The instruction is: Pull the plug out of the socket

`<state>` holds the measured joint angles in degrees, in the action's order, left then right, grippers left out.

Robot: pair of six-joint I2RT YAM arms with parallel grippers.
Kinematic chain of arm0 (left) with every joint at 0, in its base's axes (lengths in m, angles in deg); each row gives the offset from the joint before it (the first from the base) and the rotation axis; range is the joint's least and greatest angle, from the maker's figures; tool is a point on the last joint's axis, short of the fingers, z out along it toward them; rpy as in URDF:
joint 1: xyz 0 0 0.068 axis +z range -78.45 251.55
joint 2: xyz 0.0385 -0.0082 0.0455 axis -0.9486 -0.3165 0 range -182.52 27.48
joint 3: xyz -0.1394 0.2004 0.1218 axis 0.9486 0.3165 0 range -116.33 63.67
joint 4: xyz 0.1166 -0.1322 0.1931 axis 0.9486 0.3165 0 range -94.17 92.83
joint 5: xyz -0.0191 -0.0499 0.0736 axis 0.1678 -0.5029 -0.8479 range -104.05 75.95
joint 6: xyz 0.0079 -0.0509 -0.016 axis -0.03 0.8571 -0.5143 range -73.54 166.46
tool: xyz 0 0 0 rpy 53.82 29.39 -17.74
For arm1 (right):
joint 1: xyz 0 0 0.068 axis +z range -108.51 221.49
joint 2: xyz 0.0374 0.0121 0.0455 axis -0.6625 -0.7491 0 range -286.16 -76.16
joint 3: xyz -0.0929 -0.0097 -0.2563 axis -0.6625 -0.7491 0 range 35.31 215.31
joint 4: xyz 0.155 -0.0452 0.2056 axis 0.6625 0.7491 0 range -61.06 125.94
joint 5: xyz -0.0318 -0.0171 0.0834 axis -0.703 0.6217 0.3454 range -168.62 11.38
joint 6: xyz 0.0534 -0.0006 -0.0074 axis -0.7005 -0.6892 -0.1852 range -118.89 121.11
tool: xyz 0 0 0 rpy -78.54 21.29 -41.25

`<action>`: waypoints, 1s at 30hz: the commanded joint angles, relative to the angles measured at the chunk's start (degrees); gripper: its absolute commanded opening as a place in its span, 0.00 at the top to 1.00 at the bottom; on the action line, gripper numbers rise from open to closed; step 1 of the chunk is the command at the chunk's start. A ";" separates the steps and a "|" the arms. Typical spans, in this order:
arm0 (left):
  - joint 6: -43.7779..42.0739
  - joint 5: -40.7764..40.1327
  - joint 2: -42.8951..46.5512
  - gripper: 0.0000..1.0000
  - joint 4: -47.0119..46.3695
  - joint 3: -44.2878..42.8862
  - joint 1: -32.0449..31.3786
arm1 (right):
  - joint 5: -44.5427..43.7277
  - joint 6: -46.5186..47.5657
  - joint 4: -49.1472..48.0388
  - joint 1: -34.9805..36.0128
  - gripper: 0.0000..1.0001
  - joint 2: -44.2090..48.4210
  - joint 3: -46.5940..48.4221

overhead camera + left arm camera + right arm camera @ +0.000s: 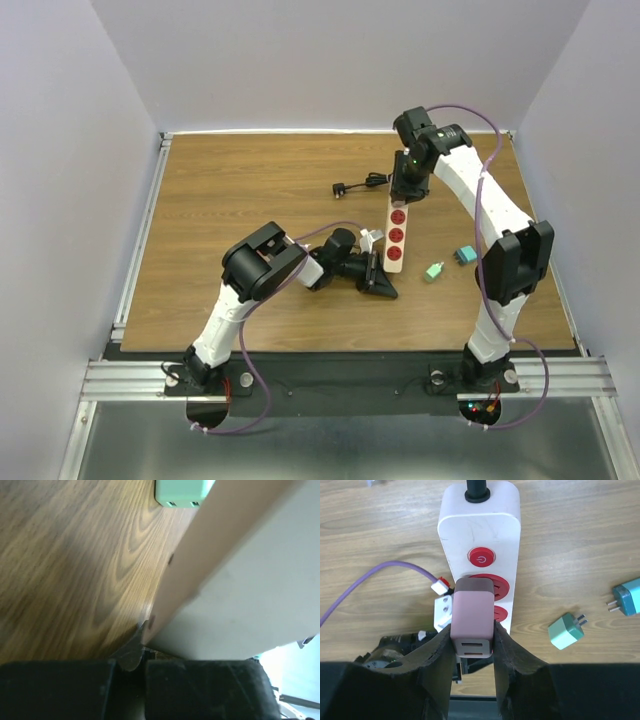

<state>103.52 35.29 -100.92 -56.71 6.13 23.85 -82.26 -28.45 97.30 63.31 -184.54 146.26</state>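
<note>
The socket (396,238) is a beige strip with red outlets, its far end lifted off the table under my right gripper. In the right wrist view the socket (480,525) shows a red power button and a pink plug (472,620) standing on the first outlet. My right gripper (472,636) is shut on the plug's sides; whether its prongs are still in the outlet is hidden. From above, the right gripper (408,190) covers the plug. My left gripper (385,282) is shut, lying against the strip's near end. In the left wrist view the socket (240,580) fills the right half of the frame above the left gripper (132,661).
A green plug (433,271) and a teal plug (464,255) lie loose on the table right of the strip. The strip's black cord (365,183) runs left from its far end. Grey walls enclose the wooden table (230,200) on three sides.
</note>
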 commanded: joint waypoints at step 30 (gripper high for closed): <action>-9.16 -15.77 29.53 1.00 23.45 8.15 14.13 | 20.86 12.51 -16.15 2.26 1.00 4.93 -25.17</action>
<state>93.53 20.21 -70.69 -31.00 15.12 37.57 -65.91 -18.79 84.43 64.54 -184.10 122.02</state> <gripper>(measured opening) 0.025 0.374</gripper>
